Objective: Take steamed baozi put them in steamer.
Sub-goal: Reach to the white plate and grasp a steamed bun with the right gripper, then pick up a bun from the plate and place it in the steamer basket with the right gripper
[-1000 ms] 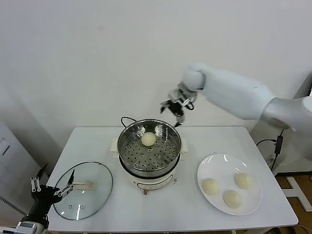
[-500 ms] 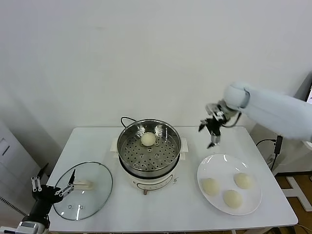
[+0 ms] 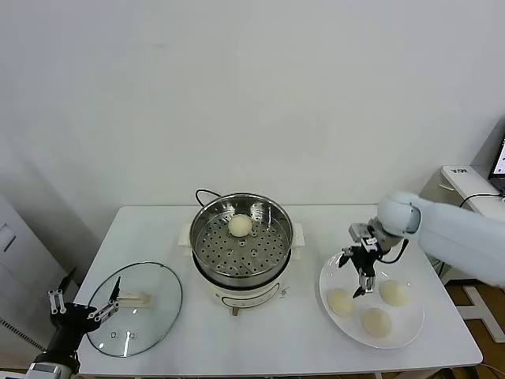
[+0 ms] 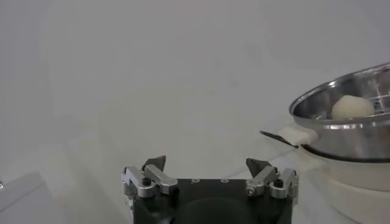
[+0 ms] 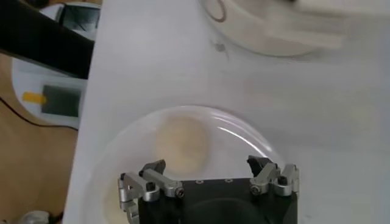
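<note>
The right gripper (image 3: 359,272) has swung from above the steamer (image 3: 241,237) to the plate (image 3: 410,324) — wide open, empty, over three baozi (image 3: 340,301). One bun (image 3: 240,225) sits in the steamer — the next pick looks imminent. The left gripper (image 3: 83,306) waits open by the glass lid (image 3: 134,312).

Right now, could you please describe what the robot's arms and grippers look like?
The right arm has a smooth, rounded white shell. The right gripper and left gripper are black, with silver metal linkages, dark fingertips and small screws. The right one has thin black cables at its wrist.
</note>
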`<action>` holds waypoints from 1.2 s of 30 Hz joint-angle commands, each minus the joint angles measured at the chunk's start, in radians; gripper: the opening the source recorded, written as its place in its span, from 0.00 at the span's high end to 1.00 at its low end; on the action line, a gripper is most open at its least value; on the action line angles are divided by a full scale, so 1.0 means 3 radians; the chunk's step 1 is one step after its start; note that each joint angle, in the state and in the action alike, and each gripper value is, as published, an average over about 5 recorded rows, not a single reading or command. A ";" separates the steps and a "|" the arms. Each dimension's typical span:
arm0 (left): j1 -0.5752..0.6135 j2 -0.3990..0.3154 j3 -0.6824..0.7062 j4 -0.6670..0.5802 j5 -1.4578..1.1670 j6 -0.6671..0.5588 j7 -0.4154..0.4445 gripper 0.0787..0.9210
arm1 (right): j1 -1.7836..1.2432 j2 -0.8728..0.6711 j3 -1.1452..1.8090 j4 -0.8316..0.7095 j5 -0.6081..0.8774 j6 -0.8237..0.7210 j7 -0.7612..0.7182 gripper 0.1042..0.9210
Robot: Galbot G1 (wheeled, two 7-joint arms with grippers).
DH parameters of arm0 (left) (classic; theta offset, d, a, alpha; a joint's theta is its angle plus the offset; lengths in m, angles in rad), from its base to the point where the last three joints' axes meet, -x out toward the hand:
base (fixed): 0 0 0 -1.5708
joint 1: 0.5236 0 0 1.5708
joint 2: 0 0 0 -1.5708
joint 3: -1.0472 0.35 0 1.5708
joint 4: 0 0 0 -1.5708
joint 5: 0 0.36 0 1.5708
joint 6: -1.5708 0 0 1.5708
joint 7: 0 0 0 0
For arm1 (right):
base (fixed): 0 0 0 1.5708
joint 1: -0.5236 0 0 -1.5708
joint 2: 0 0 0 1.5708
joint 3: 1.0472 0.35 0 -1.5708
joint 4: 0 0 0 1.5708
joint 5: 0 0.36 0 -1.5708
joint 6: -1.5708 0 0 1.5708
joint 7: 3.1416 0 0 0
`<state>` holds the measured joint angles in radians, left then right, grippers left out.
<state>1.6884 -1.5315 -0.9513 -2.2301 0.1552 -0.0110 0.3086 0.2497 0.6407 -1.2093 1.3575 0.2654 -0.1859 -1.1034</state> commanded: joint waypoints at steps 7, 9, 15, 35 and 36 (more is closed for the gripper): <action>0.0016 0.0000 -0.0004 -0.0010 0.0013 0.0006 0.0002 0.12 | -0.0427 -0.0037 0.0255 0.0002 -0.0144 -0.0029 0.0078 0.14; 0.0018 -0.0001 -0.0006 -0.0011 0.0013 0.0005 0.0002 0.12 | -0.0436 -0.0029 0.0263 -0.0018 -0.0179 -0.0018 0.0086 0.17; 0.0031 -0.0012 -0.0005 -0.0021 0.0015 -0.0003 0.0003 0.12 | -0.0499 -0.0005 0.0337 -0.0070 -0.0226 -0.0016 0.0136 0.29; 0.0055 -0.0005 -0.0012 -0.0066 0.0004 -0.0012 0.0007 0.12 | 0.1854 -0.0031 -0.1036 0.0058 0.1189 0.0162 -0.0184 0.63; 0.0051 -0.0009 -0.0008 -0.0068 0.0006 -0.0011 0.0007 0.12 | 0.2067 0.0039 -0.1156 0.0034 0.1336 0.0178 -0.0219 0.63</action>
<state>1.7030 -1.5343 -0.9537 -2.2499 0.1565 -0.0154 0.3105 0.4141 0.6115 -1.2824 1.3713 0.3985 -0.1617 -1.1173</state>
